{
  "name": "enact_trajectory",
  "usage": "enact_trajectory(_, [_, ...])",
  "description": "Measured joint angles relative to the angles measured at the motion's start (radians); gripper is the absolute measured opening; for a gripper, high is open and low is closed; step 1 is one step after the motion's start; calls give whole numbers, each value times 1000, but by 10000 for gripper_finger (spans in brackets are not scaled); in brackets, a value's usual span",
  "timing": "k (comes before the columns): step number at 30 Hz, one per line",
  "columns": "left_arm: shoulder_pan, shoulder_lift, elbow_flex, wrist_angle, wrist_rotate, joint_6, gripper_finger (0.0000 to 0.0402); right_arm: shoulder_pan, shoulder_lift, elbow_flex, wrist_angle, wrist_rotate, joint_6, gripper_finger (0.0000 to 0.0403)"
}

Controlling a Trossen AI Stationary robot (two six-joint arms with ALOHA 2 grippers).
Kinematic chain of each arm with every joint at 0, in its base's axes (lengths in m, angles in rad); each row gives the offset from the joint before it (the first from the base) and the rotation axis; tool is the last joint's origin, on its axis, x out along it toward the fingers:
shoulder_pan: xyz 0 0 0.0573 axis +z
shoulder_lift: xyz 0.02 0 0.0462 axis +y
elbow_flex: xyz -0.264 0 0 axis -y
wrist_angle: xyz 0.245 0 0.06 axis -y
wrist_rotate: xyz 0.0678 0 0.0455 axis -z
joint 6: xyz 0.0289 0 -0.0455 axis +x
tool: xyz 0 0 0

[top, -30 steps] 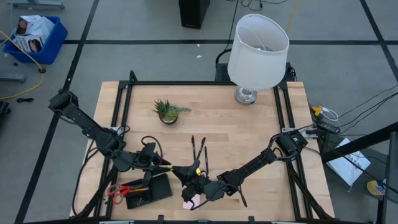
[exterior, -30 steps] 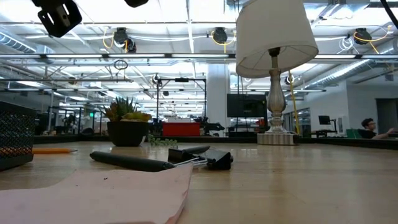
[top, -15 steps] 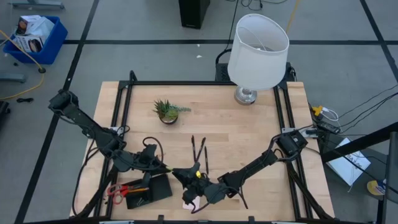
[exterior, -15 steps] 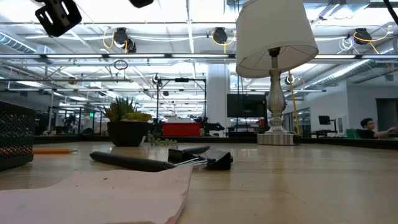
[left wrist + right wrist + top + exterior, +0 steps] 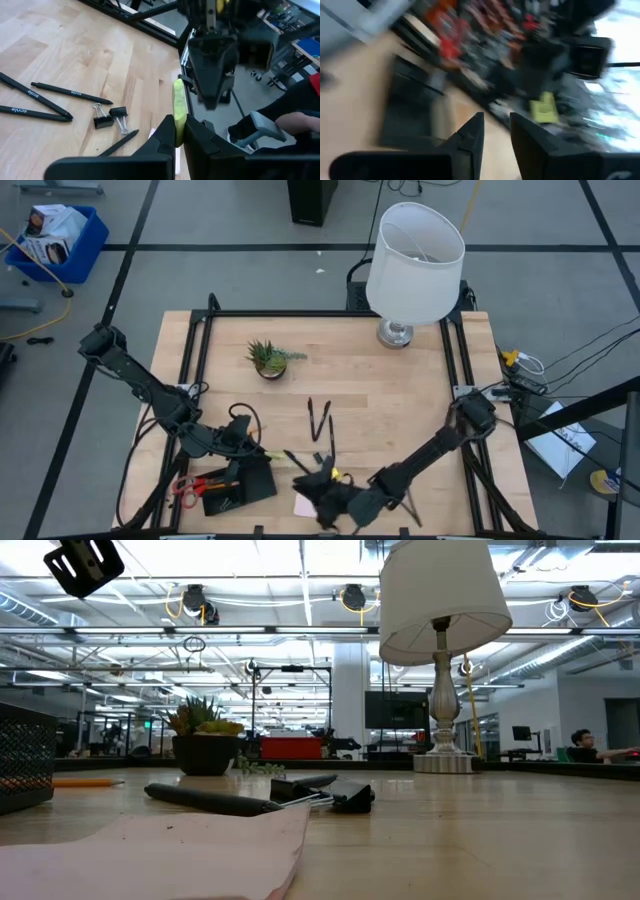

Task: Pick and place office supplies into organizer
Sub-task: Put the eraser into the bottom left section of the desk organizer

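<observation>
Currently the left gripper (image 5: 179, 134) is clamped on the yellow-green block (image 5: 179, 107), held on edge just beside the organizer (image 5: 240, 485), on its lamp-ward side; the left arm is the nearer one. The right gripper (image 5: 330, 502), partly open and empty, sits farther from the organizer. A second ago both grippers met at the block; the right has since drawn away.

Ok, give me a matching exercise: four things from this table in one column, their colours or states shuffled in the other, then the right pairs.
Things:
1. left gripper
2. lamp
3. potted plant
4. scissors

Descriptions:
A. white shade, at the table's far edge
B. red handles, sticking out of the organizer
C. green, standing alone on the wood
D. shut on the yellow-green block

Pairs: 1-D, 2-A, 3-C, 4-B
</observation>
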Motion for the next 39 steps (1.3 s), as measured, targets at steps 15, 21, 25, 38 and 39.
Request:
enact_trajectory(15, [-12, -3, 1, -14, 149, -111, 15, -196, -752, -852, 293, -648, 557, 89])
enact_trajectory(21, [-34, -3, 1, -80, 152, -210, 23, -233, -947, -1150, 462, -532, 423, 89])
enact_trajectory(25, [-43, -3, 1, -159, 182, -307, 24, -239, -1040, -1331, 528, -536, 410, 89])
enact_trajectory(38, [-75, -2, 65, -298, 297, -535, 16, -237, -1120, -1450, 122, -514, 410, 89])
enact_trajectory(39, [-86, -2, 91, -358, 297, -552, 16, -237, -1121, -1450, 112, -514, 410, 89])
